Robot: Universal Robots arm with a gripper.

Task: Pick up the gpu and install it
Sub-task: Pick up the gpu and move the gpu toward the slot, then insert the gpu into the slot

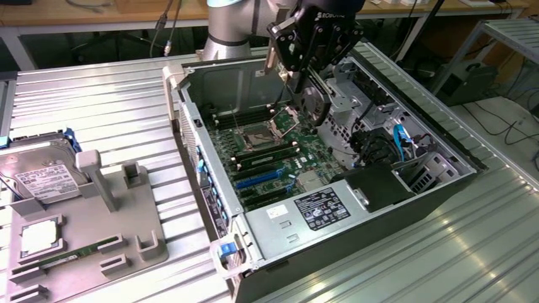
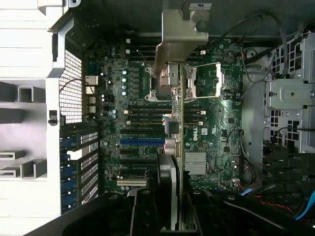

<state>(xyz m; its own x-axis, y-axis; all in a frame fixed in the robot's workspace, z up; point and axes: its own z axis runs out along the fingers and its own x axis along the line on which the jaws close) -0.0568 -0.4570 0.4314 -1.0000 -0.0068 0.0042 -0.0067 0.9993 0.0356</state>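
In the exterior view, the jaws are closed on the upper edge of the gpu (image 1: 314,104). The card hangs edge-down straight below them, inside the open computer case (image 1: 195,120) and above the motherboard (image 1: 274,151). Its pale bracket (image 1: 271,60) stands just beside the jaws. The blue slots (image 1: 257,180) lie apart from the card's lower edge. The hard drive (image 1: 38,170) rests on the bench (image 1: 110,88), well away from the jaws.

In the wrist view, the gpu (image 2: 181,123) appears edge-on as a thin line running out from between the jaws, ending in the bracket (image 2: 179,39). The processor socket (image 2: 209,81) lies beneath it, and the blue slot (image 2: 140,141) runs crosswise off to one side.

As I judge it, the card is not lined up with a slot. Brought down from here, its edge would strike the socket or board parts. The bracket could also catch the case wall, and the narrow edge grip might let the card tilt.
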